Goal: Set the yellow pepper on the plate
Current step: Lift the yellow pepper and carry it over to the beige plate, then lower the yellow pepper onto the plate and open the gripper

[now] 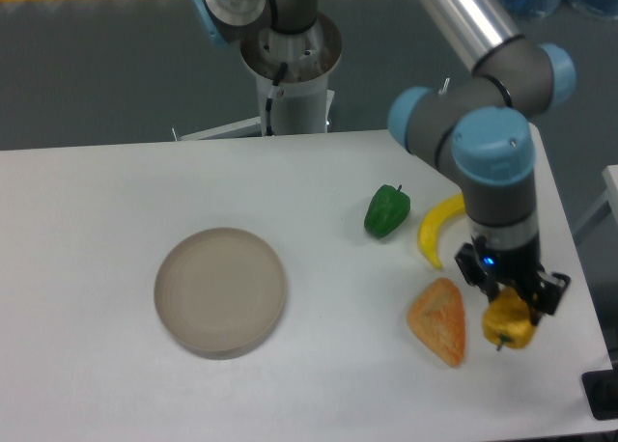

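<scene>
The yellow pepper [509, 324] is pinched in the claw [511, 302] at lower right of the frame, above the bench [97, 220]. The plate [220, 290] lies well apart, left of centre.

I see a flat white table [116, 191] carrying four loose things: a round beige-grey plate [220, 290] at left-centre, a small green pepper [386, 211] further right, a curved yellow banana [435, 232] just beyond it, and an orange triangular wedge [438, 320] nearer.
</scene>
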Robot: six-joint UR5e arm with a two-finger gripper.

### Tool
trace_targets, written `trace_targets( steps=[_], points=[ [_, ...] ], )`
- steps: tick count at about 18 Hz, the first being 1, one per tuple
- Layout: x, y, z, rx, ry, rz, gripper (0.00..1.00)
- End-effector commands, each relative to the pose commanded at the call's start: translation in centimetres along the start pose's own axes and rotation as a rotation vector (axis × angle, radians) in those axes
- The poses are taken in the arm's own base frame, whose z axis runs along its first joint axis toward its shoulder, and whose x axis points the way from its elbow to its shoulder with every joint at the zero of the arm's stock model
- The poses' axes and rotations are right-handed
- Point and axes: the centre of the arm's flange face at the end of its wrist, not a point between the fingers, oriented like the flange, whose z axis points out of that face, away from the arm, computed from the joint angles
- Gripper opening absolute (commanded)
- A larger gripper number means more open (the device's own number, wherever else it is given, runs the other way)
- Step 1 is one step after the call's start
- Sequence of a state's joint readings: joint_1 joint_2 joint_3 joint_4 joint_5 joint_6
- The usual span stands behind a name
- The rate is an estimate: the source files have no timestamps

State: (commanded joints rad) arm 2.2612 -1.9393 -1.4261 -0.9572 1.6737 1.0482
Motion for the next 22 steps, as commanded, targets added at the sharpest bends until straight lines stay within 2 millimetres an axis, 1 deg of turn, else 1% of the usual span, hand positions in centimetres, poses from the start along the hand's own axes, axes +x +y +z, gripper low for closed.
trace_targets(
  steps=[1, 2, 3, 5, 6, 9, 10, 11, 12, 13, 14, 15, 17, 18, 20, 22],
  points=[
    [1.1, 0.3, 0.3, -0.004, 0.018, -0.034, 0.34],
    [2.7, 0.4, -0.1, -0.004, 0.032, -0.066, 0.34],
    [5.0, -0.9, -1.1, 0.008, 0.038, -0.068, 0.33],
    [7.3, -1.9, -2.2, 0.022, 0.065, -0.158, 0.34],
    [8.3, -2.8, -2.6, 0.042, 0.092, -0.197, 0.33],
    [12.5, -5.6, -3.6, 0.062, 0.139, -0.302, 0.34],
    [14.8, -6.6, -3.5, 0.054, 0.161, -0.328, 0.34],
    [16.3, -7.0, -3.0, 0.043, 0.177, -0.35, 0.34],
    [18.2, -7.7, -3.1, 0.037, 0.191, -0.373, 0.33],
    [20.5, -8.4, -2.5, 0.021, 0.212, -0.38, 0.33],
    [21.7, -8.8, -2.1, 0.011, 0.222, -0.379, 0.33],
    [23.7, -9.5, -0.8, -0.011, 0.244, -0.379, 0.33],
    [25.5, -10.1, 0.8, -0.036, 0.266, -0.366, 0.33],
    [26.1, -10.4, 1.3, -0.044, 0.272, -0.357, 0.33],
    [28.0, -11.1, 2.1, -0.059, 0.284, -0.326, 0.33],
    [28.6, -10.8, 2.8, -0.07, 0.289, -0.321, 0.33]
  ],
)
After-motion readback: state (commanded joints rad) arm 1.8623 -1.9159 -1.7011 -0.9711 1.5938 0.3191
